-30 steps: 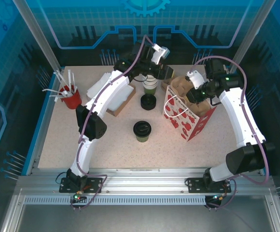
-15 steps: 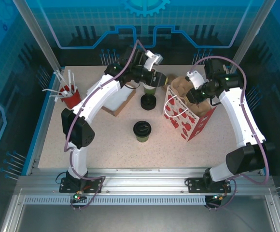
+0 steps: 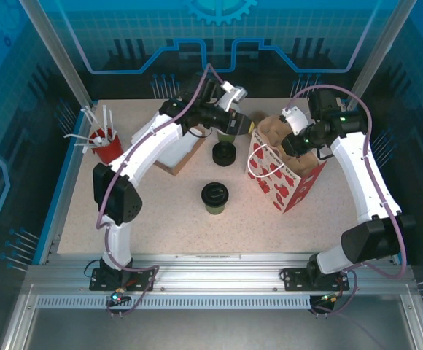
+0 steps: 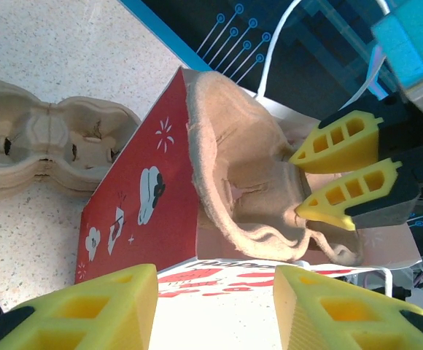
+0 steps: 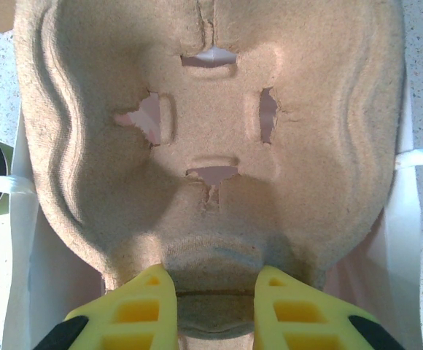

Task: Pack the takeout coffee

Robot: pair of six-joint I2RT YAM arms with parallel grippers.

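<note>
The coffee (image 3: 214,195) stands upright on the tabletop (image 3: 175,226) with its lid on. It is well apart from the bag (image 3: 284,179) and nearer the arms than the lid stack (image 3: 224,153). The right gripper (image 5: 208,302) is clamped on the middle bridge of the pulp carrier (image 5: 211,117) sitting in the bag's mouth. The left gripper (image 4: 215,306) hovers beside the bag, its jaws apart and empty. The cup is probably light, though liquid inside would slosh. Its paper wall looks soft enough to dent under a hard squeeze, and the lid could pop off. The safest hold seems to be around the green side below the lid, kept upright.
</note>
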